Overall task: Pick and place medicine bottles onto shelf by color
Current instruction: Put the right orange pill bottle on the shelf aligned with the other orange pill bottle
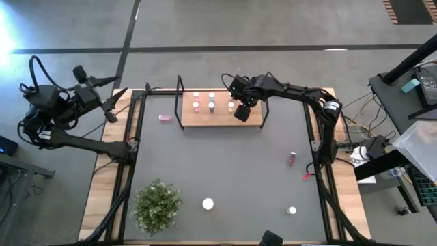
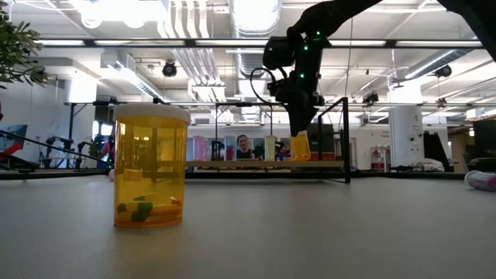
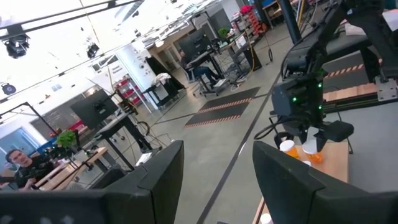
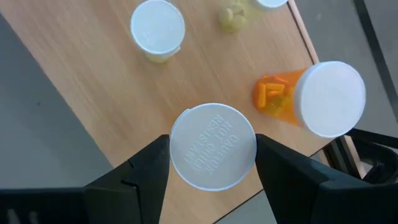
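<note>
Orange bottle (image 4: 213,146) sits clamped in the right gripper (image 4: 213,163) above the shelf (image 4: 93,93), while the left gripper (image 3: 217,180) idles gaping and empty off the table's edge.

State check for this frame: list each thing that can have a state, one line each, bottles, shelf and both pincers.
Right pincer: over the shelf, shut on a white-capped bottle.
Held bottle: upright, cap between the fingers.
Orange bottle: on the shelf beside the held one, capped.
Shelf: holds a row of upright bottles.
Pink bottle: lying on the mat left of the shelf.
Red bottle: lying on the mat.
Left pincer: open, empty, off the table's left edge.
</note>
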{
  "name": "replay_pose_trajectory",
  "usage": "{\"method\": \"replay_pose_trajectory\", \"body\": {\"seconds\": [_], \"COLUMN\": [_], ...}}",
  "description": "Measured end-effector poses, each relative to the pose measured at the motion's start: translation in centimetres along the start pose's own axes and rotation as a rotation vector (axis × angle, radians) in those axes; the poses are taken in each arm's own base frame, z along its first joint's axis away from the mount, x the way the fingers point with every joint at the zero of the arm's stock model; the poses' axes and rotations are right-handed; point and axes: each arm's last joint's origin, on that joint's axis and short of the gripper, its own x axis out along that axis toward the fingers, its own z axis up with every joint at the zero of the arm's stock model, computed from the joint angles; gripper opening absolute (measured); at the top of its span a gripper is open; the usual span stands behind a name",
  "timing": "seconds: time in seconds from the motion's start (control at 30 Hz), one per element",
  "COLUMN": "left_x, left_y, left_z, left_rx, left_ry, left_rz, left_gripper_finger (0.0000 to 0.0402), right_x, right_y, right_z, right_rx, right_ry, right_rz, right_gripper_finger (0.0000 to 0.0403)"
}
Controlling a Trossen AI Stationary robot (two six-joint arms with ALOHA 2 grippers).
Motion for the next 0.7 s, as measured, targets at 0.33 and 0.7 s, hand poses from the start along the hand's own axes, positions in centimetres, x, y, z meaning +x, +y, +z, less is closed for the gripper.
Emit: {"method": "replay_pose_trajectory", "body": {"seconds": [0.33, 0.7], "left_x": [0.00, 0.00], "left_y": [0.00, 0.00], "left_z": [0.00, 0.00], "left_rx": [0.000, 0.000], "left_ry": [0.000, 0.000], "left_rz": [0.000, 0.000], "left_gripper_finger": [0.0176, 0.0176], "right_x": [0.13, 0.18], "right_y": [0.02, 0.02], "right_z": [0.19, 0.28], "right_rx": [0.024, 0.032], "right_ry": [-0.023, -0.032], "right_rz": [-0.001, -0.001], "right_gripper_finger": [0.0210, 0.0239]}}
